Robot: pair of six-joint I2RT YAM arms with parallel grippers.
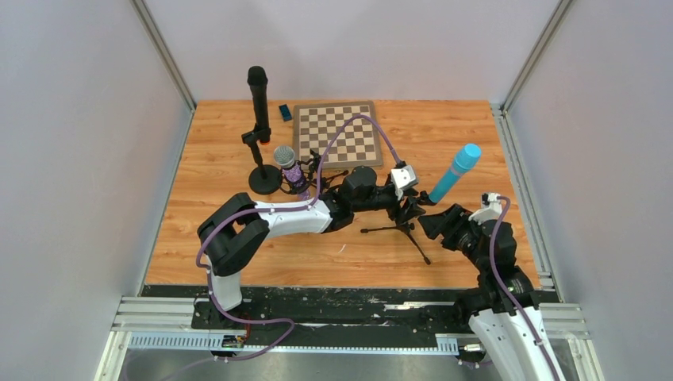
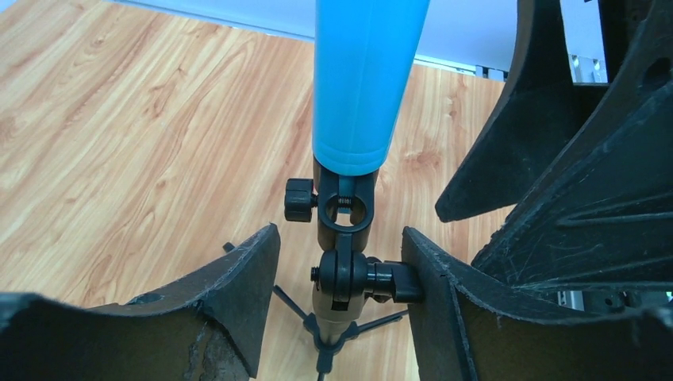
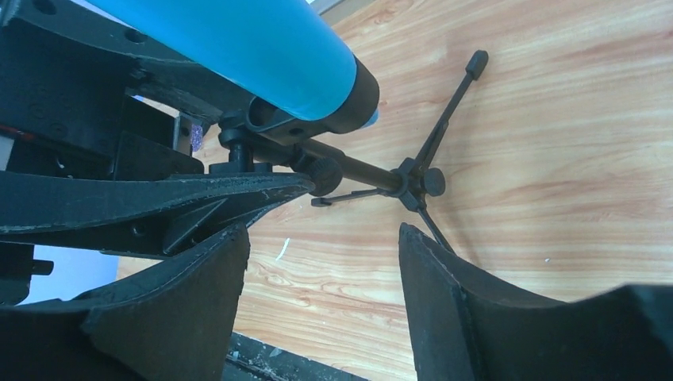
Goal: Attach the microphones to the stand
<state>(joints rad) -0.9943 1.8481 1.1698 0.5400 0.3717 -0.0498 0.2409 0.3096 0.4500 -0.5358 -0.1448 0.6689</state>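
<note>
Three microphones are standing on the wooden table [image 1: 476, 135]: the long black microphone [image 1: 258, 99] is rising from a round-base stand [image 1: 264, 181] at the back left, the purple microphone [image 1: 290, 168] is standing just beside it, and the light blue microphone [image 1: 455, 173] is tilting up to the right in the clip of the small tripod stand [image 1: 401, 228] near the middle. The left gripper [image 2: 341, 238] is straddling the tripod stand's swivel joint just below the clip with its jaws partly apart, one finger [image 2: 444, 302] touching the joint's side knob and the other standing clear. The right gripper [image 3: 324, 238] is hovering just beside the tripod stand, jaws spread and grasping nothing.
</note>
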